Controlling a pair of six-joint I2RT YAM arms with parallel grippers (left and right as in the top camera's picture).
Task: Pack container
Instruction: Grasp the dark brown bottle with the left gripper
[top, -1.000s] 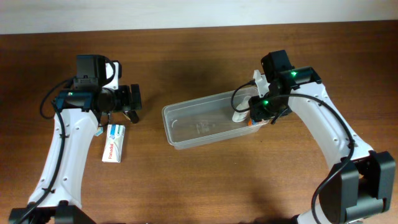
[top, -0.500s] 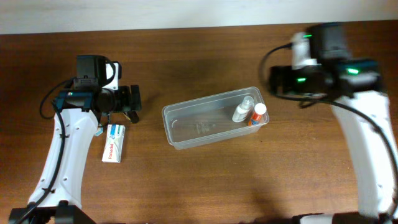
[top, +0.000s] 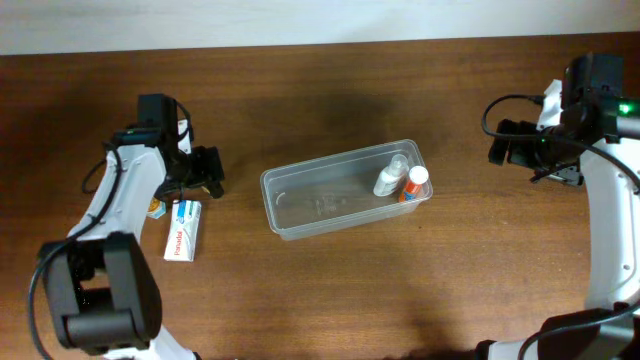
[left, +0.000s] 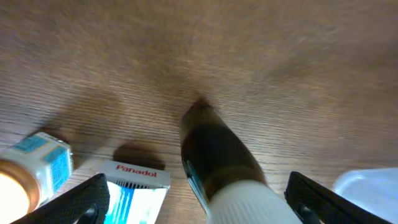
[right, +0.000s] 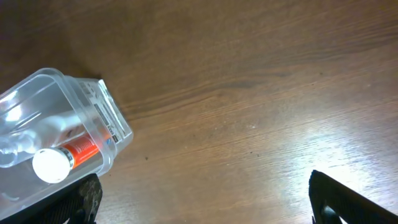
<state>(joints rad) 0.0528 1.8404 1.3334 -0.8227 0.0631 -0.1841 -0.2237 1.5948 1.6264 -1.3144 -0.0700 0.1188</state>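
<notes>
The clear container (top: 318, 203) lies mid-table and holds a small clear bottle (top: 390, 177) and an orange tube with a white cap (top: 413, 184). My left gripper (top: 205, 172) hangs to the left of it, open. In the left wrist view its fingers (left: 79, 203) straddle a dark bottle with a white ribbed cap (left: 214, 155), with a gap on each side. A Panadol box (top: 182, 229) lies just beside it. My right gripper (top: 510, 148) is open over bare wood, well right of the container (right: 93, 112), with nothing between its fingers (right: 348, 200).
A small blue-and-white item (left: 37, 168) lies left of the Panadol box (left: 134, 186). The container's near corner (left: 367, 183) shows at the right edge of the left wrist view. The table's far edge meets a white wall (top: 320, 20).
My right gripper opened, left the tube in the container and swung away up and to the right. The left arm has turned, its gripper staying over the dark bottle.
</notes>
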